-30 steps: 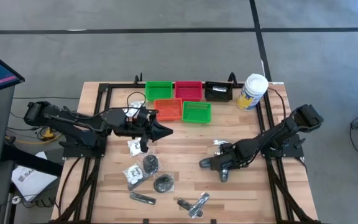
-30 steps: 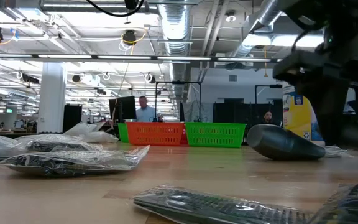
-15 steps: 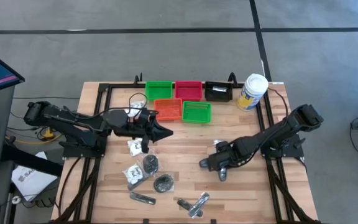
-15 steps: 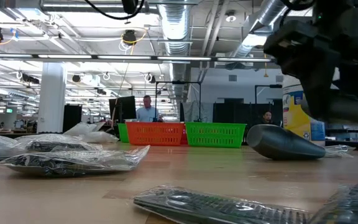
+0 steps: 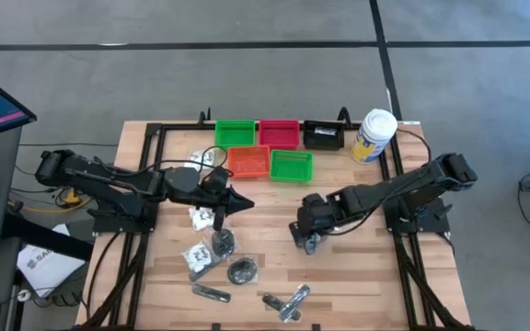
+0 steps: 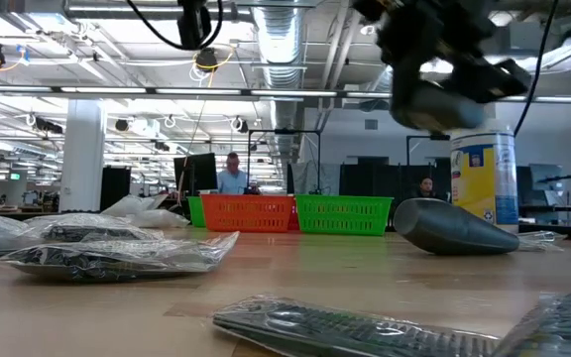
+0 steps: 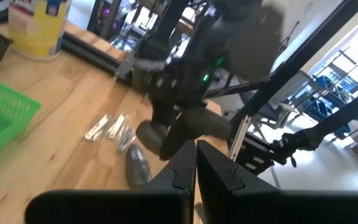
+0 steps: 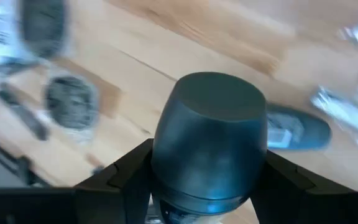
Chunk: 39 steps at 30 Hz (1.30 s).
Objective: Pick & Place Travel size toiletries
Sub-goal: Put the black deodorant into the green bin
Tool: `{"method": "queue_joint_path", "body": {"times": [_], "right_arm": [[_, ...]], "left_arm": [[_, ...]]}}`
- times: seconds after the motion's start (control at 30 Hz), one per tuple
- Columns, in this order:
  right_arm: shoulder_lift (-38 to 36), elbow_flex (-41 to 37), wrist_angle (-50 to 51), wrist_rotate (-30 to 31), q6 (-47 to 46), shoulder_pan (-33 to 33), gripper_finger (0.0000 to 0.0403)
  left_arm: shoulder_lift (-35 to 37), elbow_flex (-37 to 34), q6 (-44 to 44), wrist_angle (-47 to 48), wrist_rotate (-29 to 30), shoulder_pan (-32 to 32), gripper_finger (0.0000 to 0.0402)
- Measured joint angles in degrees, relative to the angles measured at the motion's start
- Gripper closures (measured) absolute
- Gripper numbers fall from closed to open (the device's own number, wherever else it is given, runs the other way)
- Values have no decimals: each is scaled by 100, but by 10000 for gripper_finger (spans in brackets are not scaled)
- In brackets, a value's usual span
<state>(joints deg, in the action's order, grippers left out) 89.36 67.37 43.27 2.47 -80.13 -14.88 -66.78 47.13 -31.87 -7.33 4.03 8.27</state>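
Note:
My right gripper (image 5: 307, 235) hangs over the table's middle, shut on a dark grey oval (image 8: 209, 134), which the low view shows raised high (image 6: 434, 104). A second dark grey oval (image 6: 454, 226) lies on the wood below (image 8: 297, 130). The other travel size toiletries, clear packets (image 5: 198, 218) and black round pieces in plastic (image 5: 241, 269), lie at the near left. Slim silvery sachets (image 7: 110, 127) lie near the right arm. My left gripper (image 5: 242, 204) is shut and holds nothing. It hovers above the packets, pointing toward the table's right. My right gripper pinches the dark grey oval between its two fingers (image 8: 126, 174), one on each of the oval's sides (image 8: 166, 155). The fingers slant down from the table's right. The oval is lifted clear of the table, its rounded end (image 8: 211, 99) sticking out past the fingertips.
Green (image 5: 236, 131), red (image 5: 279, 131), black (image 5: 322, 135), orange (image 5: 247, 160) and green (image 5: 290, 165) trays stand at the far middle. A tall white canister (image 5: 374, 135) stands at the far right. Bare wood (image 5: 357, 276) lies at the near right.
My right gripper has risen and moved toward the table's left, rolling its wrist, and has lifted one grey oval clear of the wood. The other oval has stayed where it lay. My left gripper has tipped downward a little.

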Motion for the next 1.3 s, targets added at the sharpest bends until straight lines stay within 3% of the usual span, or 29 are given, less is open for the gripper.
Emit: {"method": "queue_joint_path", "body": {"times": [0.63,0.83,1.03,1.3], "right_arm": [[-4,1505,-71,208,1721,719,196],[-4,1698,-641,208,2000,761,204],[-4,1764,-1373,206,2078,790,194],[-4,1764,-1716,216,1965,863,204]], "left_arm": [[0,0,-228,914,-131,0,395],[0,0,-556,905,-381,0,381],[0,0,-892,900,-385,0,329],[0,0,-738,900,434,81,204]]}}
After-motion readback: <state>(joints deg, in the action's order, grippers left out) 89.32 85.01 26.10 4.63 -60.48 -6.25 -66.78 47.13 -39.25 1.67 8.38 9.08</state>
